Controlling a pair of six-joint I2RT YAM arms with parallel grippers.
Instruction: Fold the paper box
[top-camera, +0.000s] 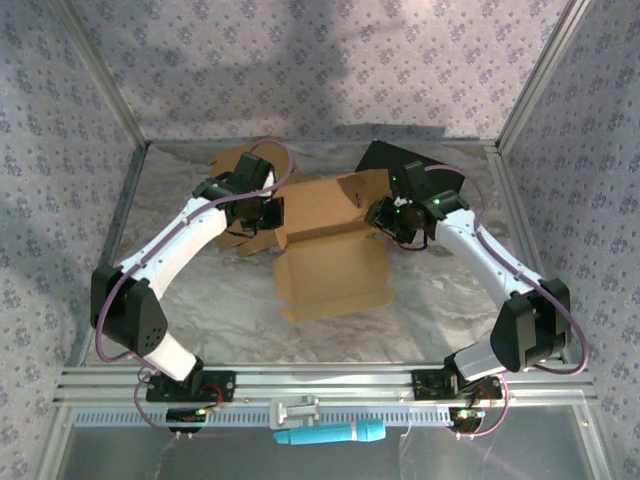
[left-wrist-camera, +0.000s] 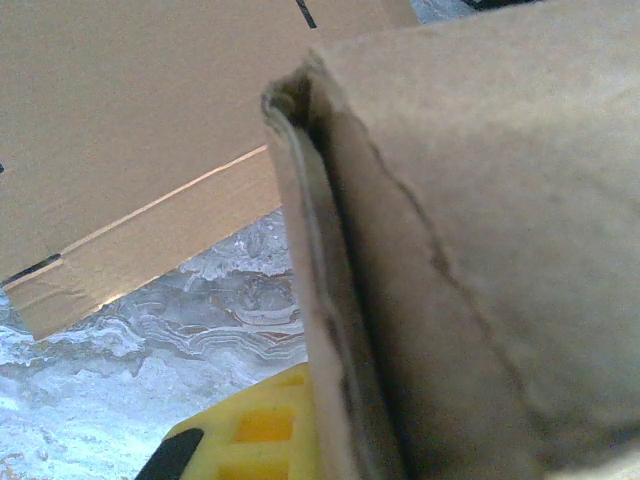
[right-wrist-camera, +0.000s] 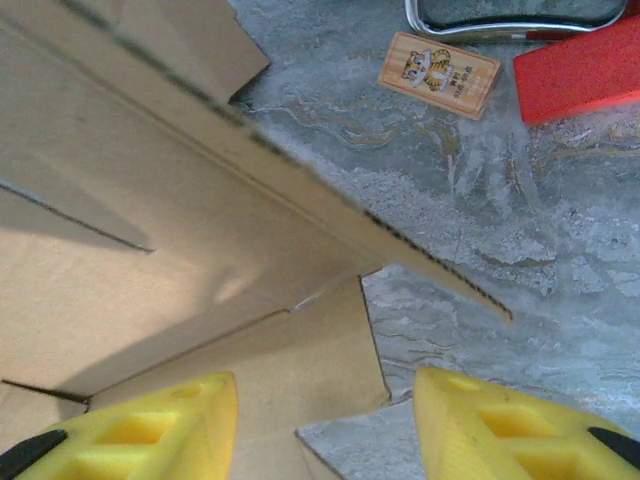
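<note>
On marbled table (top-camera: 440, 305) — creased brown cardboard box (top-camera: 335, 270), perhaps half-folded.

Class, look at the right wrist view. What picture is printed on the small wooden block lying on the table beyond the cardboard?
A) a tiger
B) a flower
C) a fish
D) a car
A: the block bears an orange, striped cartoon tiger on its top face.
</note>
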